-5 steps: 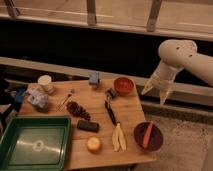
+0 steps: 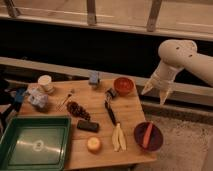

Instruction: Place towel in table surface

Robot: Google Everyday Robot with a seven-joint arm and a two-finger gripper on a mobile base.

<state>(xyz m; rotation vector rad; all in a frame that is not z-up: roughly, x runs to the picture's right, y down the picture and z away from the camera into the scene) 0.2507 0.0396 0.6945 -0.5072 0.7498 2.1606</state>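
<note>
- Your gripper (image 2: pixel 156 93) hangs off the table's edge, out over the floor, just beyond the orange-red bowl (image 2: pixel 123 85), which is the item closest to it.
- Its two fingers (image 2: pixel 164 98) point down and are spread wide, with nothing between them, so nothing is being carried.
- The towel appears to be the crumpled pale blue bundle (image 2: pixel 38 98). It lies at the end of the wooden table (image 2: pixel 131 107) farthest from the gripper, beside a white cup (image 2: pixel 45 82).
- Below that bundle, equally far from the gripper, is an empty green tray (image 2: pixel 35 142).
- A dark bowl holding a carrot (image 2: pixel 148 136) sits near the gripper on the table's closer corner, with a banana (image 2: pixel 118 137) just past it.
- Because the hand is empty and well apart from the towel, you likely need to reach across the cluttered middle first.
</note>
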